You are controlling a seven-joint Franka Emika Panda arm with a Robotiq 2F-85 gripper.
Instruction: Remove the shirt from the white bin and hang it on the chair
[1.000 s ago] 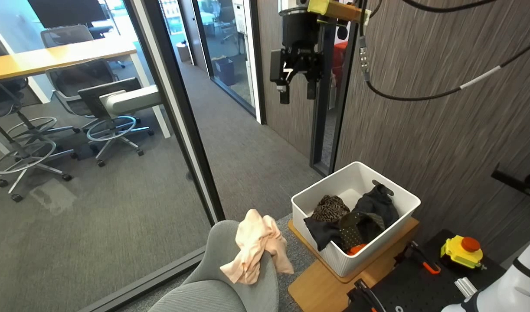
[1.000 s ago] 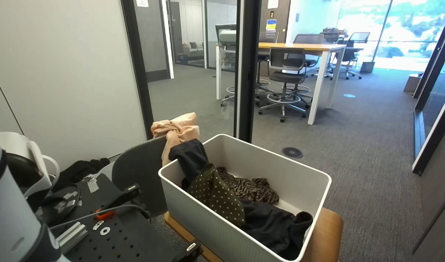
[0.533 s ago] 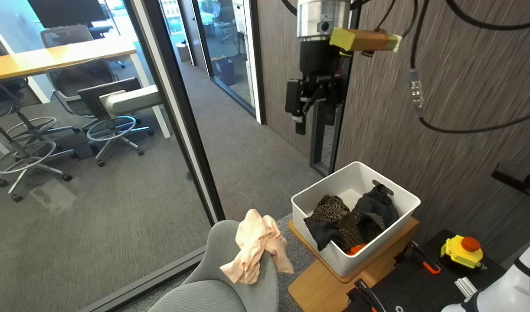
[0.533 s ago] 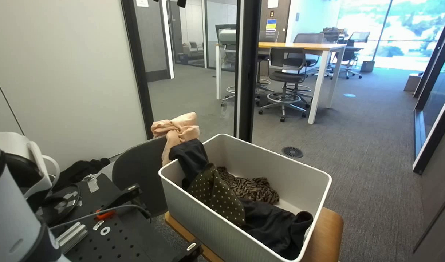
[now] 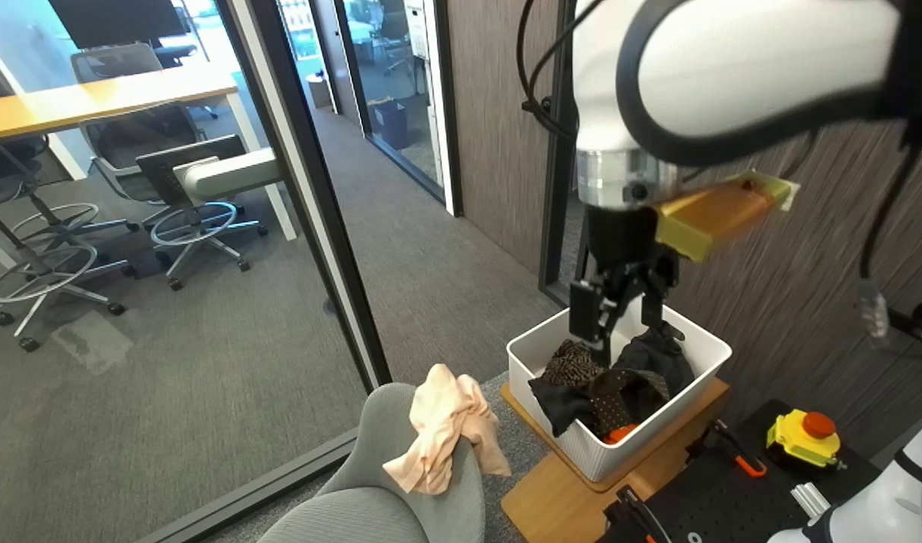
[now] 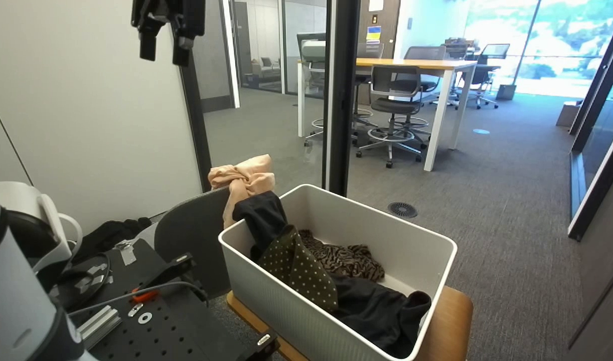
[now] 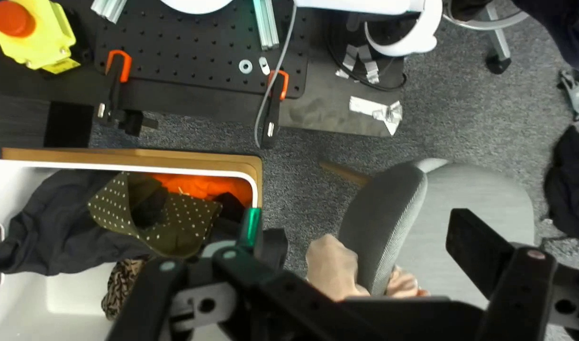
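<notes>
A peach shirt [image 5: 447,422] hangs bunched over the backrest of the grey chair [image 5: 355,509]. The shirt also shows in another exterior view [image 6: 247,176] and in the wrist view [image 7: 331,266]. The white bin [image 5: 593,454] holds a black cloth [image 6: 379,307], an olive polka-dot cloth [image 6: 294,268], a brown patterned cloth [image 6: 344,259] and something orange [image 7: 202,185]. A dark piece drapes over the bin's chair-side corner. My gripper [image 5: 625,339] is open and empty, fingers down, above the bin area. It also shows high up [image 6: 164,56] and in the wrist view [image 7: 360,239].
The bin stands on a wooden stool [image 5: 559,501] beside the chair. A black perforated cart [image 6: 151,331] with clamps and a yellow emergency stop [image 5: 803,437] stands by the robot base. A glass partition with a black post [image 6: 339,100] and a dark panel wall [image 5: 770,249] border the space.
My gripper has come down and toward the bin side, from high near the wall. It has entered the top of an exterior view. Shirt, chair and bin contents have not moved.
</notes>
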